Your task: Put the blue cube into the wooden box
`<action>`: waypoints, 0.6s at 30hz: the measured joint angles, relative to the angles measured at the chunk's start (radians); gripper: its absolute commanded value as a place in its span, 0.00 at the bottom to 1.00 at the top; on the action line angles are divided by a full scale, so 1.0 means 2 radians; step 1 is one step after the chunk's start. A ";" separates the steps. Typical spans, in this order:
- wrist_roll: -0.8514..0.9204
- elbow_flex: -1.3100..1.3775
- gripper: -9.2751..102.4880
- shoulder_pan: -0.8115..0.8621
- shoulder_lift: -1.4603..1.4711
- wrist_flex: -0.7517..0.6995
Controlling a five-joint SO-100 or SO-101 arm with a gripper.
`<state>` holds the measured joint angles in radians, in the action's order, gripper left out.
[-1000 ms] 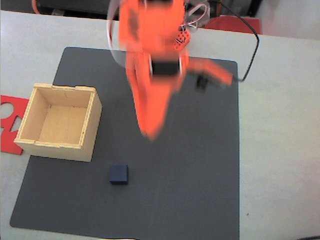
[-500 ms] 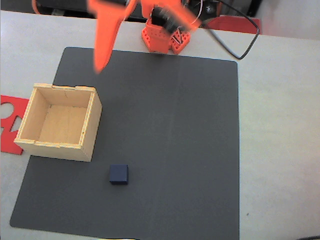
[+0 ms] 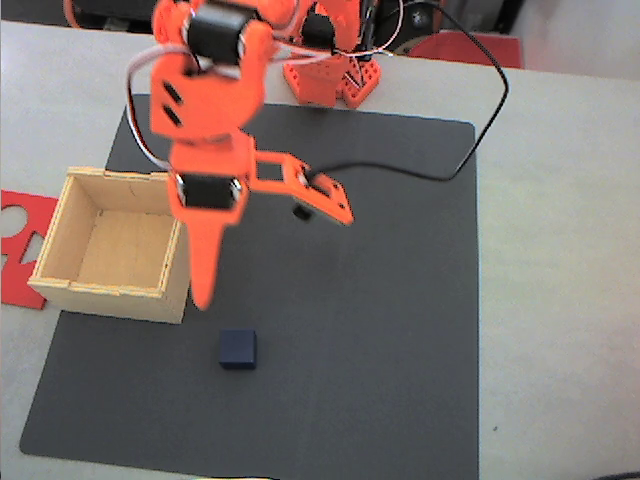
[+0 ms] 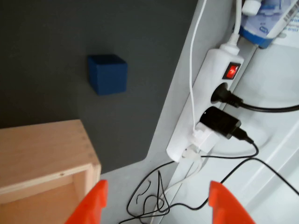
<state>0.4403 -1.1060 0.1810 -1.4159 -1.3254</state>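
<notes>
The blue cube lies on the black mat, just below and right of the wooden box in the fixed view. My orange gripper hangs above the mat beside the box's right wall. It is open wide, with one long finger pointing down toward the cube and the wrist camera's mount sticking out to the right. Nothing sits between the fingers. In the wrist view the blue cube lies ahead on the mat and a corner of the wooden box is at lower left. The gripper there shows two orange fingertips far apart.
A black mat covers the table. A flat red cutout sheet lies left of the box. The arm's base stands at the mat's far edge, with a black cable looping right. A white power strip with cables lies beyond the mat.
The arm has swung from a raised pose at the upper left down over the mat beside the box, with its jaws spread. Cube and box have not moved.
</notes>
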 measured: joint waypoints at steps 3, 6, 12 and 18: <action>-0.008 0.000 0.32 -0.012 0.024 0.014; -0.037 0.000 0.32 -0.029 0.054 0.015; -0.082 0.000 0.33 -0.025 0.114 0.015; -0.088 -0.002 0.33 -0.015 0.144 0.028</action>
<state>0.2638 -1.1091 0.1519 -1.1275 -1.2686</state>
